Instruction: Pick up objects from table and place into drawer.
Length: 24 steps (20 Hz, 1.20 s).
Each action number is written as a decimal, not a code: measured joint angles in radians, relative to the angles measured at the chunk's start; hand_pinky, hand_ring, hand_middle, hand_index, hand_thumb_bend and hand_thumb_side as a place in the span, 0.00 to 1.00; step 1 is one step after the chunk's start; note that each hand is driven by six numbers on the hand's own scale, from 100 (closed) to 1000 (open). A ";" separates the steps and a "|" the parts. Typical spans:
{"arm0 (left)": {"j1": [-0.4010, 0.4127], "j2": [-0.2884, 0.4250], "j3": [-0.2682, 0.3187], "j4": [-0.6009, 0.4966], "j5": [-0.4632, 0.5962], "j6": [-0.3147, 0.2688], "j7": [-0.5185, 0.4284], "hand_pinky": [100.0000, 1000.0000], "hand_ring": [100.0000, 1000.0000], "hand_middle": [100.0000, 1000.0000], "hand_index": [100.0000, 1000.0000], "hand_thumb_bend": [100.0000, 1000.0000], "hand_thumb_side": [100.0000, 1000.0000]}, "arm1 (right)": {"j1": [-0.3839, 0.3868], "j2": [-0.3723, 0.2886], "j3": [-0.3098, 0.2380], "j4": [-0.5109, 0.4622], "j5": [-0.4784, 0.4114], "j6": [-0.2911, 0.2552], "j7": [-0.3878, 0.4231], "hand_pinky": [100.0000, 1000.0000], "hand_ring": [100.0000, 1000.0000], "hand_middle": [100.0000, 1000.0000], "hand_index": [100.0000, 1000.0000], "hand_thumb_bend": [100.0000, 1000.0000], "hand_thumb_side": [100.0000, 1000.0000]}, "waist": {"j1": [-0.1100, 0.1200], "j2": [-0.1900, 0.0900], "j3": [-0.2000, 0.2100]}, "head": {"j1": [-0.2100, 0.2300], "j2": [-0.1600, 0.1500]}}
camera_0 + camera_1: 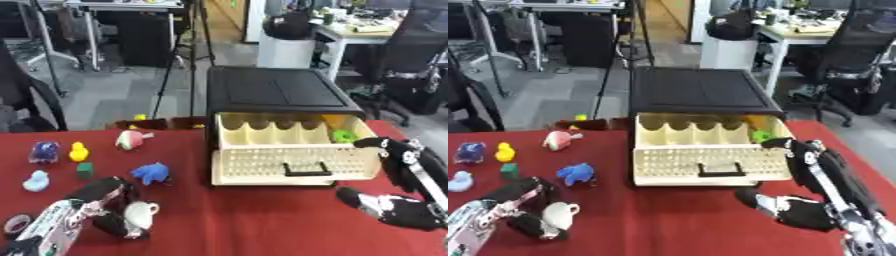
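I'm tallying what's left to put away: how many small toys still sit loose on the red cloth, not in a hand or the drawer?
6, all left of the drawer: purple, yellow, pink-white, green, pale blue, blue. Others may be hidden.

A red tablecloth fills the lower frame; at centre a cream drawer with black handle under a black cabinet. Inside right, something green. At left: yellow duck, blue figure, green block, white cup
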 measured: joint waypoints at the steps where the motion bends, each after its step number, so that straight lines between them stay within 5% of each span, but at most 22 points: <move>1: -0.001 0.000 0.000 0.000 -0.001 0.000 0.000 0.43 0.38 0.45 0.65 0.67 0.35 | 0.000 0.000 0.000 0.000 0.000 0.000 0.000 0.00 0.00 0.08 0.75 0.78 0.77 | 0.000 0.000 0.000 | 0.000 0.000; 17: -0.001 -0.008 0.002 0.004 -0.016 -0.014 -0.025 0.27 0.19 0.27 0.46 0.40 0.26 | -0.004 0.000 0.005 0.000 0.000 0.001 0.001 0.00 0.00 0.08 0.75 0.78 0.78 | 0.003 -0.003 0.000 | -0.001 0.000; 24: 0.000 0.026 -0.009 -0.054 0.037 -0.016 -0.085 0.28 0.19 0.27 0.46 0.38 0.26 | -0.003 0.000 0.005 0.000 0.000 0.002 0.002 0.00 0.00 0.08 0.75 0.78 0.78 | 0.009 -0.004 0.000 | -0.003 0.000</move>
